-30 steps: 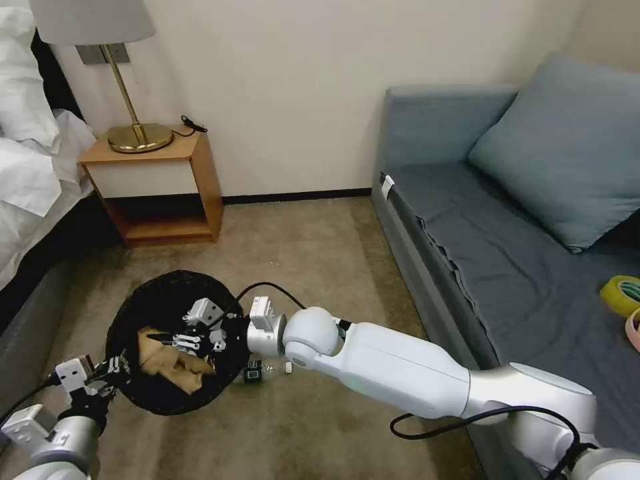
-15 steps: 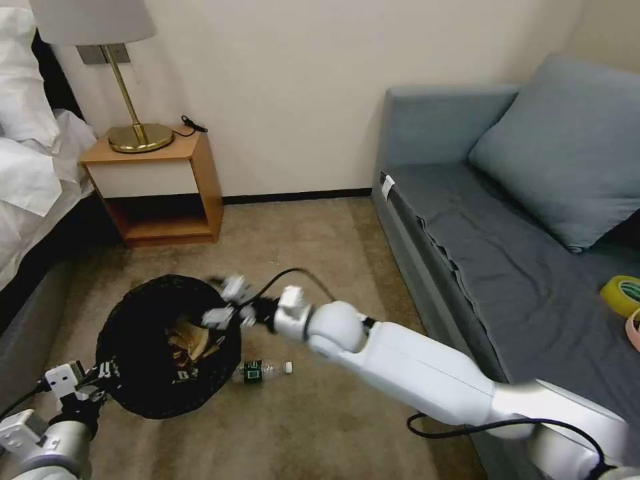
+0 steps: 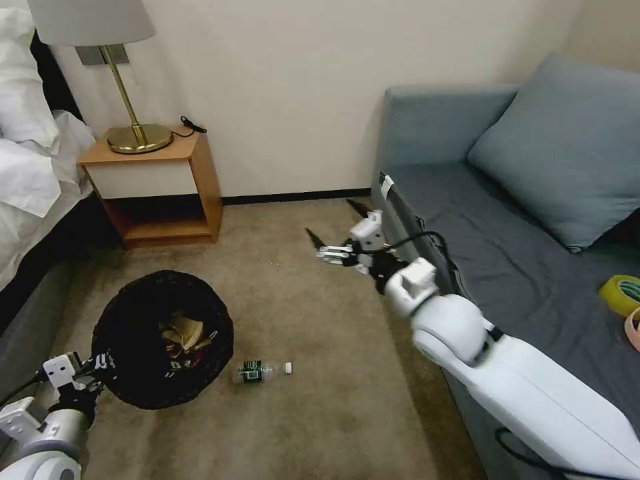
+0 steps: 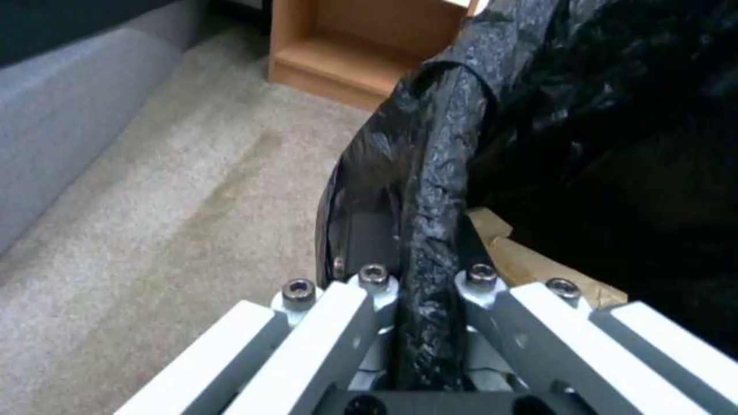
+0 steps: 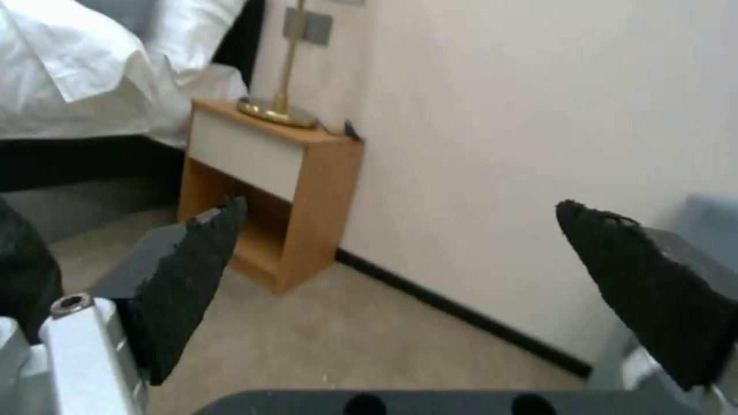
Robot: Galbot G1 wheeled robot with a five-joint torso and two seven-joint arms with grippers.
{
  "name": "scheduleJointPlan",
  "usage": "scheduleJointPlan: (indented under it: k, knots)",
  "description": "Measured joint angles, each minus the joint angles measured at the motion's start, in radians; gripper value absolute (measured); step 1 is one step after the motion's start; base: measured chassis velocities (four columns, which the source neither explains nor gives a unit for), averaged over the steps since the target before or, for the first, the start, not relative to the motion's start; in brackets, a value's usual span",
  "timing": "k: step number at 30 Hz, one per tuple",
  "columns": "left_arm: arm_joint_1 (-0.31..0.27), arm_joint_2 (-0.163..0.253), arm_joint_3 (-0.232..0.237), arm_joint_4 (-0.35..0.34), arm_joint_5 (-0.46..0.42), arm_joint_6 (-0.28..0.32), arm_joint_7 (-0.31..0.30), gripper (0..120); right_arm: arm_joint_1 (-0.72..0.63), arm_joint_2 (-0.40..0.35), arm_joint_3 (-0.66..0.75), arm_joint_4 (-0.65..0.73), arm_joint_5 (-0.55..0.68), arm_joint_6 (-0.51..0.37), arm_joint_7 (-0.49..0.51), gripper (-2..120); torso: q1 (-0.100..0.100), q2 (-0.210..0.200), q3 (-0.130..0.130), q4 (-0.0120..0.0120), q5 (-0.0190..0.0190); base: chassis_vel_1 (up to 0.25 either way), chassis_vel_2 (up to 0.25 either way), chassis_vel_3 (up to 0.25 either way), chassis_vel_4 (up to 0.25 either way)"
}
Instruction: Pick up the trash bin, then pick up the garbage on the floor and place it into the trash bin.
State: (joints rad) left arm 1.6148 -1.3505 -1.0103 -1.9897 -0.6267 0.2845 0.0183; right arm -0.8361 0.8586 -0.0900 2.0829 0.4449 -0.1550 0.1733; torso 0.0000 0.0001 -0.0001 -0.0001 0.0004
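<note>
trash bin left, bottle just right (on the floor)

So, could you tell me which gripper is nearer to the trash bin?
Left. The left gripper is shut on the trash bin rim; the right gripper hangs open above the floor by the sofa.

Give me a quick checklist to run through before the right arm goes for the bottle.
1. Left gripper shut on the bin rim: ok.
2. Right gripper open and empty, raised above the carpet by the sofa: ok.
3. Bottle lies on its side on the carpet, next to the bin, nothing on top of it: ok.
4. Bin mouth open, with paper and wrappers already inside and room left: ok.
5. Bin resting on the carpet or lifted: cannot tell.
</note>
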Motion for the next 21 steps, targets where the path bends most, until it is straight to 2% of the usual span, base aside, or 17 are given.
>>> scheduleJointPlan:
  k: [5,21]
  knots:
    - [-0.006,0.000,0.001,0.008,0.002,-0.001,0.000,1,-0.073,0.002,0.044,0.026,-0.003,-0.006,-0.003,100,0.000,0.000,0.000,0.0000,-0.0002,0.000,0.000,0.000,0.000]
    - [0.008,-0.015,-0.013,-0.005,0.000,-0.006,0.003,1,-0.152,0.013,0.088,0.054,-0.012,-0.006,-0.022,100,0.000,0.000,0.000,0.0002,-0.0004,0.000,0.000,0.000,0.000]
